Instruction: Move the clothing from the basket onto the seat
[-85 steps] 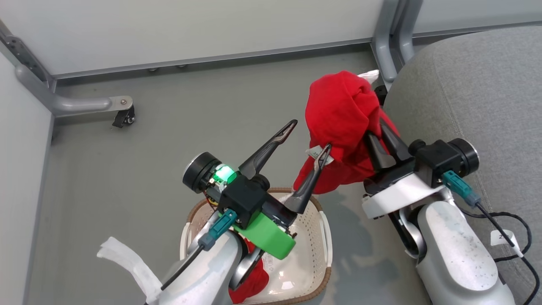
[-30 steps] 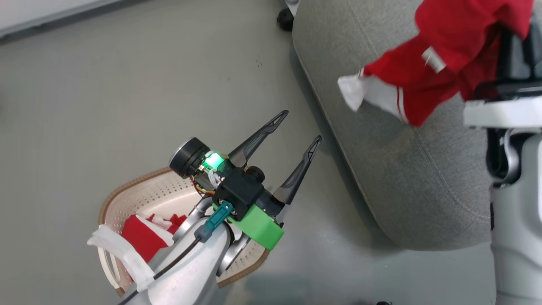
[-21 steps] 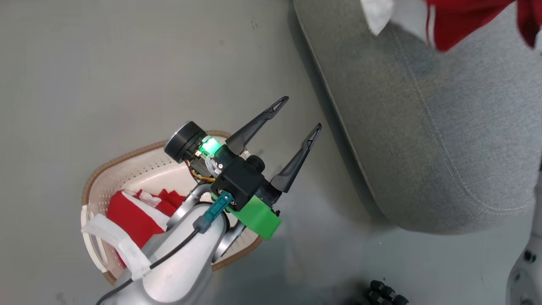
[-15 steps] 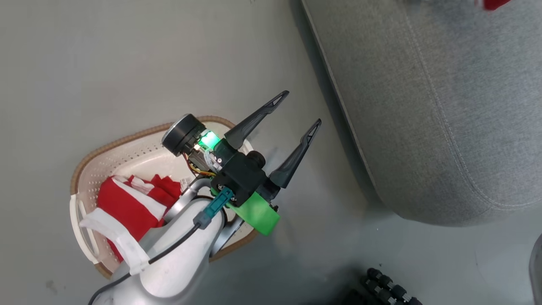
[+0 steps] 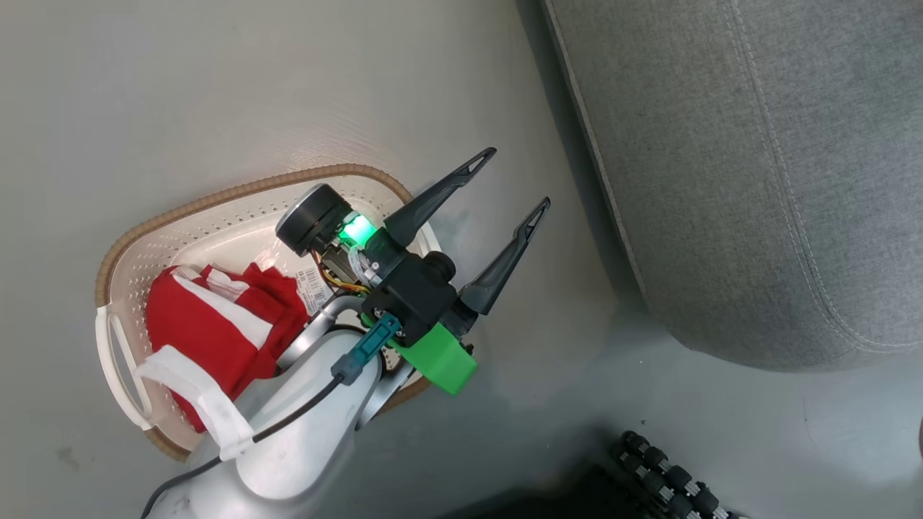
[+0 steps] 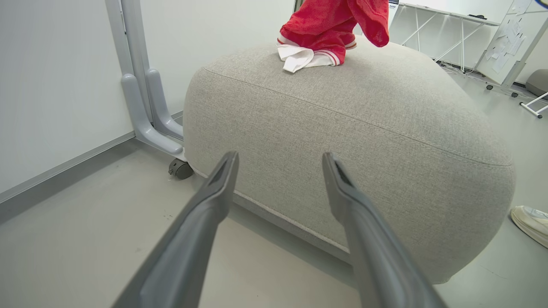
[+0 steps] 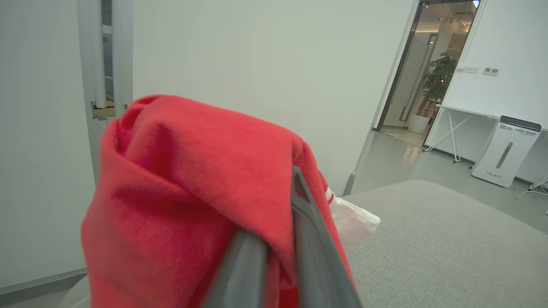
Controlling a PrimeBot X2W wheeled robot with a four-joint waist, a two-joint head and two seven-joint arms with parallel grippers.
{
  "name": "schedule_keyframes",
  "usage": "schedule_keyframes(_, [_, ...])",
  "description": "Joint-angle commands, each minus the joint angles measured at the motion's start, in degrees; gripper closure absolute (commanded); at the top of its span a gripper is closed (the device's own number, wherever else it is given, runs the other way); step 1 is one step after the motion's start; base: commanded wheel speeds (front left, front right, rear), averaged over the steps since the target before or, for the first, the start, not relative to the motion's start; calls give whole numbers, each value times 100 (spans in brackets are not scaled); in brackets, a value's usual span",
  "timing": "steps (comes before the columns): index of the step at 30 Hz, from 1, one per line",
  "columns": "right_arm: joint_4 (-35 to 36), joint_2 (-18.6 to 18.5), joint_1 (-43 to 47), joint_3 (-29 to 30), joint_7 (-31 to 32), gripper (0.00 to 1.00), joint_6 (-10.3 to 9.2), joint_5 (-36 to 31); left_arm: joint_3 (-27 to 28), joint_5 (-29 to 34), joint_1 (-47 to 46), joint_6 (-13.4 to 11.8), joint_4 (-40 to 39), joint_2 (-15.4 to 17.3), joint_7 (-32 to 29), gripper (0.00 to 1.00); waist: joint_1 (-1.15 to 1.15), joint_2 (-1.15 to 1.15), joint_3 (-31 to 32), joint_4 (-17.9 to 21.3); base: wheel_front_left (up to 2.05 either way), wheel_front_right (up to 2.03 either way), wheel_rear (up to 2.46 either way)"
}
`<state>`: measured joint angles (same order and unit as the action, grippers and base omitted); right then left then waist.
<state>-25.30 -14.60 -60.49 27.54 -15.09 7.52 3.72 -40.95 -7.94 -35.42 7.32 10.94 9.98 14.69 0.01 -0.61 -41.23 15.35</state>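
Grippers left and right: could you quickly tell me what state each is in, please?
Left gripper: open, holding nothing.
Right gripper: shut on a red garment, over the seat.

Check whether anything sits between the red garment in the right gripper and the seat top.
Nothing visible does. The right gripper is shut on the red garment, whose white-trimmed lower end rests on top of the grey seat in the left wrist view. The cushion surface around it is bare.
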Motion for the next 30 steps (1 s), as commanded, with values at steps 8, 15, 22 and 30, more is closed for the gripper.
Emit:
schedule_keyframes(8, [-578,270,440,140,-12,100,-6,6,-9,-73,-108,-59,4,74,-7,0,-1,61,-49,-58,0,0,0])
schedule_keyframes(15, [-808,441,706,203,-12,100,-6,67,-28,-96,-164,-79,16,72,4,0,-1,61,-9,-79,0,0,0])
schedule_keyframes(22, [-875,526,907,161,-12,0,-6,118,-35,-139,-85,-112,69,92,25,0,-1,61,195,-68,0,0,0])
schedule_keyframes(30, [-544,620,1740,-167,-12,0,-6,124,-9,-282,184,-161,170,-17,49,0,-1,61,837,-20,0,0,0])
